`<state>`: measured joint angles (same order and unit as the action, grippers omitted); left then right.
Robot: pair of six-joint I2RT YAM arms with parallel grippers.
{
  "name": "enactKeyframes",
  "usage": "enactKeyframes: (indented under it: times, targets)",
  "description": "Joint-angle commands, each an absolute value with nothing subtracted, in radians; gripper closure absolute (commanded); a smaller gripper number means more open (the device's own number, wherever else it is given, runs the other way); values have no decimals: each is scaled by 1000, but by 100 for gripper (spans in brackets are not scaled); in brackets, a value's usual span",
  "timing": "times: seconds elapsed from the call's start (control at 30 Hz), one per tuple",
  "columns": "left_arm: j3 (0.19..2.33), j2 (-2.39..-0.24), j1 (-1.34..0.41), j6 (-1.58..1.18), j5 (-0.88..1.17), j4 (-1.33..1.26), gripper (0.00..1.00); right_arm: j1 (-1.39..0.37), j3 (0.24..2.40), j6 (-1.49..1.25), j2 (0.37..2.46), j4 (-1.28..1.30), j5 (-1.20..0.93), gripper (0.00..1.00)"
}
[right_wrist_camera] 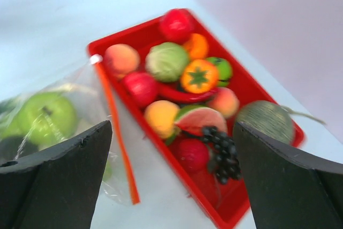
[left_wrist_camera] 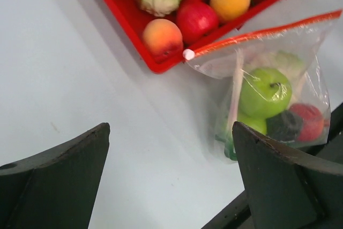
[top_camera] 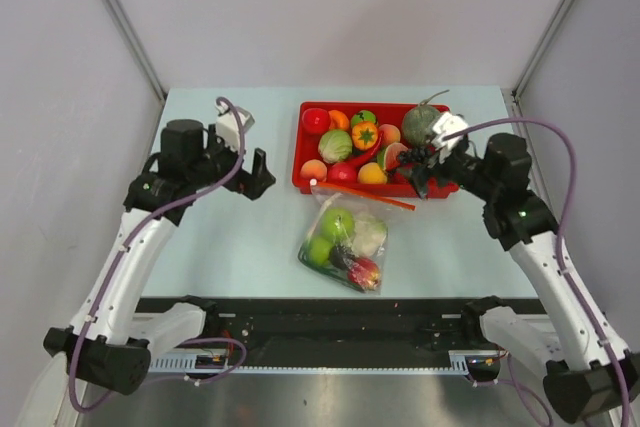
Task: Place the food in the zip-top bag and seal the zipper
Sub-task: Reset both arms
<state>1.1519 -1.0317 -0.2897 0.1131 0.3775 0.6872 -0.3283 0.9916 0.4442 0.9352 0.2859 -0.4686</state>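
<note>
The pale blue desk (top_camera: 230,237) carries a red tray (top_camera: 299,152) at its far middle. A filled zip-top bag (top_camera: 330,199) lies just nearer, against the tray's near rim.

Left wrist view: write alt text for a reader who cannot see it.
A clear crinkly plastic zip-top bag holding green toy apples lies on a pale table, its orange-red zipper strip beside a red rectangular plastic tray of toy fruit. The left end effector hangs open and empty.

Clear zip-top bag (left_wrist_camera: 214,65) lying flat, food (left_wrist_camera: 265,92) inside; orange-red zipper (left_wrist_camera: 262,32) straight
</note>
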Motion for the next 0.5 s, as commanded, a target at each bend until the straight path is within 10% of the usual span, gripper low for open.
enactKeyframes:
  times: [0.0, 0.47]
  targets:
    - [1284, -1119, -197, 94, 411, 865, 0, -166, 1042, 298, 890, 370, -460, 0]
    - [1209, -1196, -124, 69, 351, 795, 0, 253, 988, 184, 971, 558, -614, 1]
